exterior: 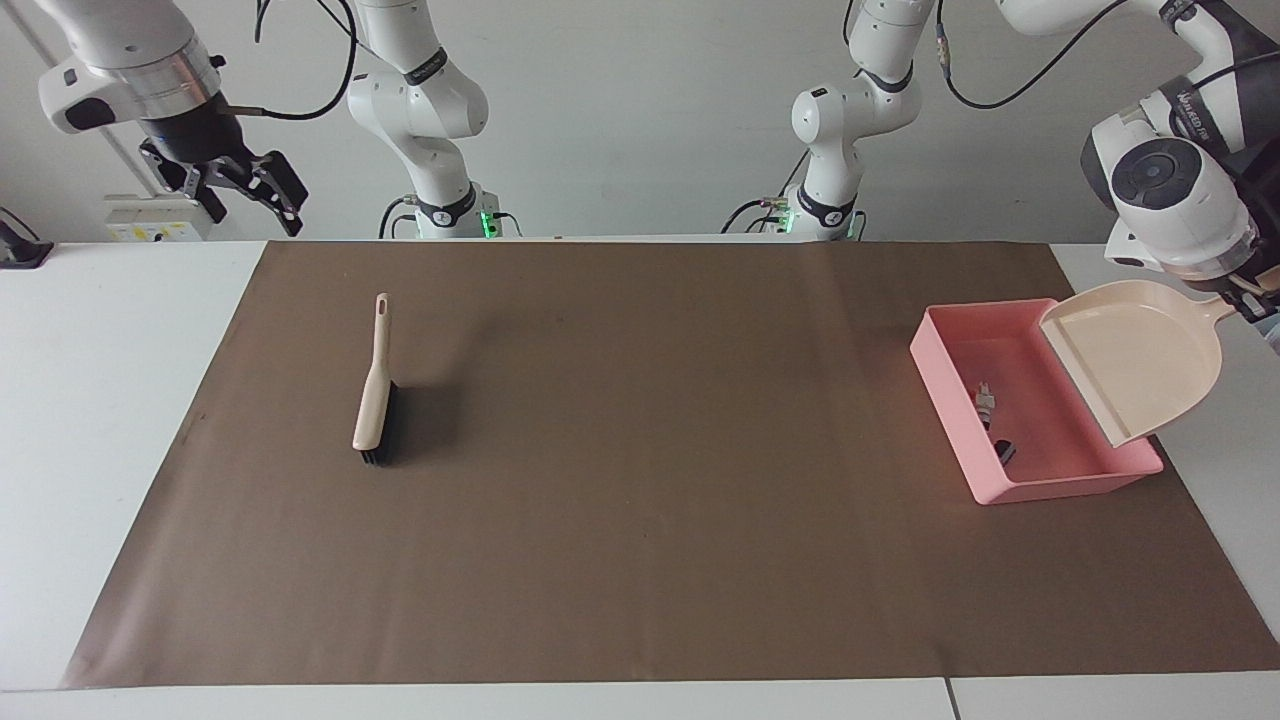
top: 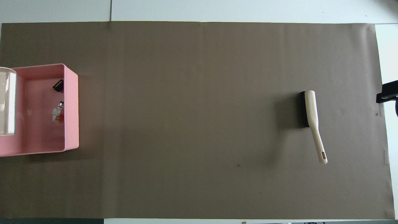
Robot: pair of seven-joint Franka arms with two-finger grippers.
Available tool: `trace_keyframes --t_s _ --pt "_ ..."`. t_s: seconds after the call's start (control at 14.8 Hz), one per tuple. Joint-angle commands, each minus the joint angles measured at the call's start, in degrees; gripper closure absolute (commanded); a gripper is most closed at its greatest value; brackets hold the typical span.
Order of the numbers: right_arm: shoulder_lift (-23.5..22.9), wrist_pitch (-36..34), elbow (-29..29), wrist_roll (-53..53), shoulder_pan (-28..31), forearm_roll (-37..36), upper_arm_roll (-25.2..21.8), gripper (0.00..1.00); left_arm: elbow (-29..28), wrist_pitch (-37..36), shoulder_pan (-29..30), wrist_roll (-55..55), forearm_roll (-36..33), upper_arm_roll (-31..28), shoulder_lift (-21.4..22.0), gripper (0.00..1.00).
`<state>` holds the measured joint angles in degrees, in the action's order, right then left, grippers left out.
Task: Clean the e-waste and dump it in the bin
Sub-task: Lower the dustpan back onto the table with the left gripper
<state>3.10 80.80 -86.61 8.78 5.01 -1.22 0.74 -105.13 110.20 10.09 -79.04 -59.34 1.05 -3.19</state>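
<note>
The pink bin (exterior: 950, 425) stands at the left arm's end of the mat and also shows in the overhead view (top: 71, 109). Both e-waste bits lie in it: the white one (exterior: 985, 397) (top: 57, 112) and the dark cylinder (exterior: 1003, 450) (top: 58, 85). My left gripper (exterior: 1250, 305) is shut on the handle of the cream dustpan (exterior: 1140, 355). The dustpan is tilted over the bin's edge and is empty. My right gripper (exterior: 256, 212) is open and empty, raised high over the mat at the right arm's end.
A cream brush with black bristles (exterior: 375, 390) lies on the brown mat toward the right arm's end and shows in the overhead view (top: 312, 121). White table borders the mat (exterior: 640, 450) on all sides.
</note>
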Motion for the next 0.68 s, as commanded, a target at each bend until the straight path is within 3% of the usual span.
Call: trace_keyframes --t_s 0.0,0.41,0.61 --pt "0.41 -0.20 -0.40 0.53 -1.66 -0.80 -1.18 0.00 -0.26 -1.47 -0.60 0.91 -2.88 -0.61 1.17 1.00" --pt "1.03 1.29 -2.24 -2.52 -3.51 -0.71 -3.11 0.00 1.85 -1.74 -0.60 -0.76 -2.63 -0.09 1.60 1.00" --pt "2.69 3.30 -5.23 -2.90 -3.60 -0.54 -3.12 0.00 2.38 -1.83 -0.78 -4.01 5.86 0.00 2.57 1.00"
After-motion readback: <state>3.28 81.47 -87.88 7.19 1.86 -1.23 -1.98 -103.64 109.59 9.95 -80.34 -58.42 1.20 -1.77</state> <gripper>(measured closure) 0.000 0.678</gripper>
